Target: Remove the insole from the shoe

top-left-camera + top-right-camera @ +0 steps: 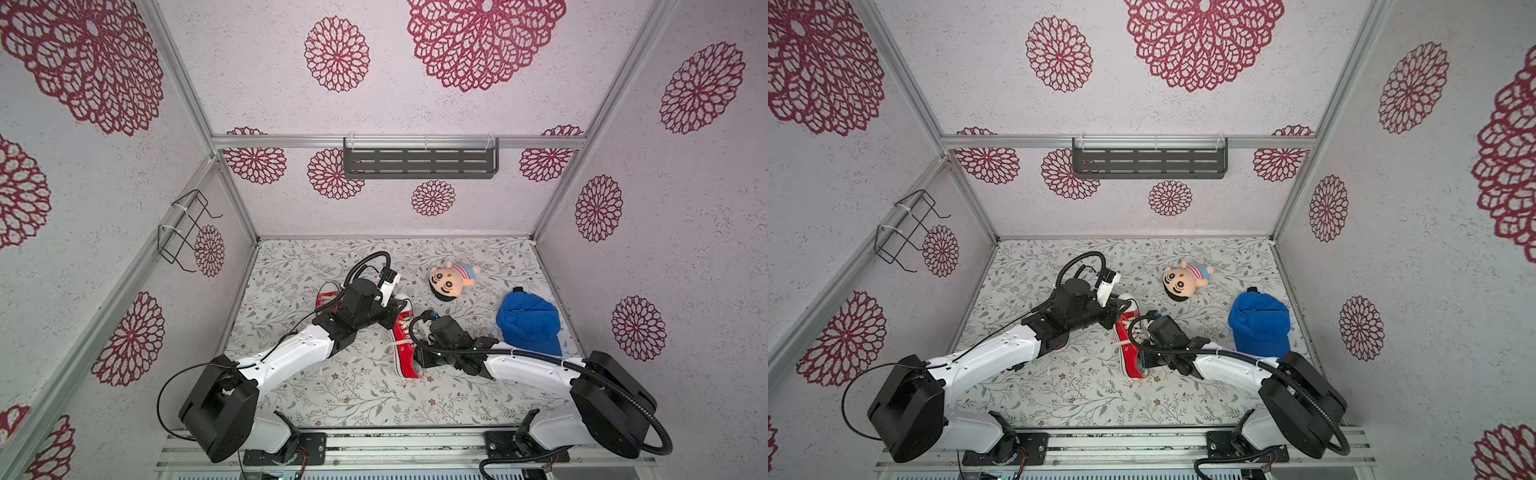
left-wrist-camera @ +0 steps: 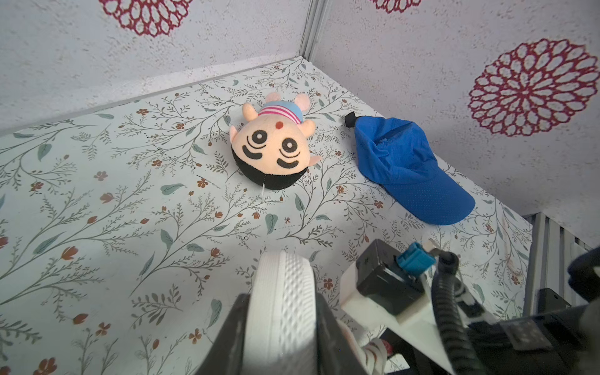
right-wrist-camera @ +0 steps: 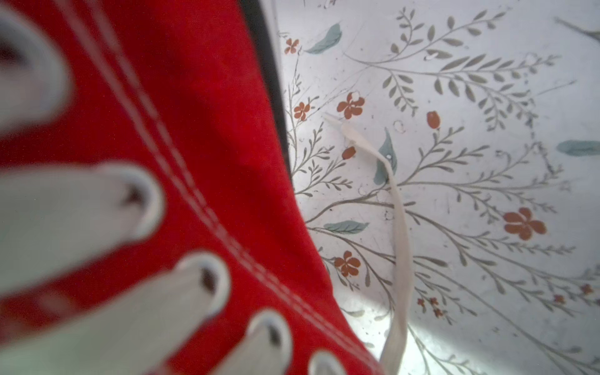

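Red shoe (image 1: 403, 345) is held tilted toe-up over the flowered bench (image 1: 332, 395) between the two arms, with its white toe cap toward the back wall and its heel toward the front edge. The left gripper (image 2: 281, 308) has that toe cap clamped: in the left wrist view its dark fingers (image 2: 227, 344) sit one against each side of the ribbed white rubber. The right gripper (image 1: 422, 358) is down at the heel end, by the shoe's opening. Its fingers are hidden under the wrist in both top views and do not show in the right wrist view, so I cannot tell whether they are released or grasping. That view is filled by red canvas, stitching and blurred white eyelets, with a loose white lace (image 3: 399, 227) trailing on the bench just beside the shoe. Behind the left fingers, mostly covered by the left arm, a second red shoe (image 1: 328, 293) peeks out. Beyond the left fingers, toward the back wall, a plush doll (image 1: 451, 280) lies face up. A blue cap (image 1: 528, 324) rests outward of the right fingers, near the right wall and apart from the shoe
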{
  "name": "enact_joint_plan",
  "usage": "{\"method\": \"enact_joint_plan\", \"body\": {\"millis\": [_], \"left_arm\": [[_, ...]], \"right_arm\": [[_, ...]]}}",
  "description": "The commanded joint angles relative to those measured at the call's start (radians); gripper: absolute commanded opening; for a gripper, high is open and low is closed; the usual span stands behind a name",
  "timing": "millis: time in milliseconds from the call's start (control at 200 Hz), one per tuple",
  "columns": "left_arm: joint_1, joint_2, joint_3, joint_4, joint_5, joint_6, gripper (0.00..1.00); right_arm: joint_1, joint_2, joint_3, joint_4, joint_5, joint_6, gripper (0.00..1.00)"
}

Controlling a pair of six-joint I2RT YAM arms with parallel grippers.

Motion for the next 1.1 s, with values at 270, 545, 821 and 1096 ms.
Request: {"method": "enact_joint_plan", "body": {"millis": [270,545,821,1096], "left_arm": [[0.002,0.004,0.007,0.092,0.171,-0.006,0.0],[0.002,-0.007,-0.003,0.116,0.249,0.016,0.0],[0.002,-0.072,-0.095,0.224,0.339,0.112,0.0],[0.002,-0.077,-0.149,0.311,0.362,0.129,0.0]], "right_arm": [[-0.034,0.091,0.027,-0.043,0.104,-0.078,0.24],[-0.052,0.083,0.035,-0.094,0.155,-0.128,0.32],[-0.094,-0.005,-0.108,0.174,-0.072,-0.138,0.35],[-0.098,0.004,-0.095,0.212,-0.071,-0.154,0.44]]}}
